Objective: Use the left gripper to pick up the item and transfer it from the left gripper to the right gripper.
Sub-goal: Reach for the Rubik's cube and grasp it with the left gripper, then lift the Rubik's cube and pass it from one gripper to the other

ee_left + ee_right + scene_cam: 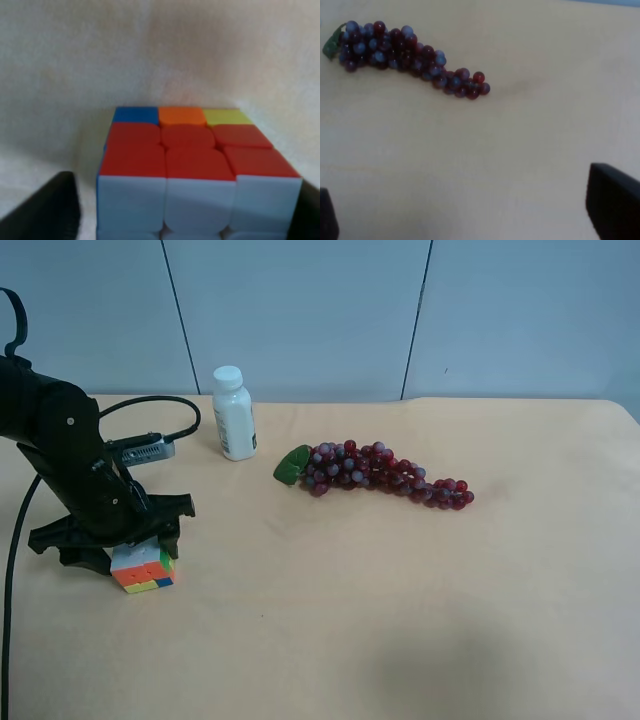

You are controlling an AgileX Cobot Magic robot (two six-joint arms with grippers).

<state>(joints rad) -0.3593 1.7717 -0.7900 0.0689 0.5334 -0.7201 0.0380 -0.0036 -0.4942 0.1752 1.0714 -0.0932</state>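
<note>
The puzzle cube (145,570) sits on the tan table near the exterior high view's left edge. The left gripper (138,540), on the black arm at that view's left, is lowered right over it. In the left wrist view the cube (195,165) fills the space between the two black fingers (45,210), its white face up and red face on the side. A thin gap shows beside one finger, as the jaws close around it. The right gripper (470,220) shows only in the right wrist view, open and empty above bare table.
A white bottle (233,413) stands behind the cube. A red-purple grape bunch (385,472) with a green leaf lies mid-table; it also shows in the right wrist view (405,55). A black cable (150,405) loops from the left arm.
</note>
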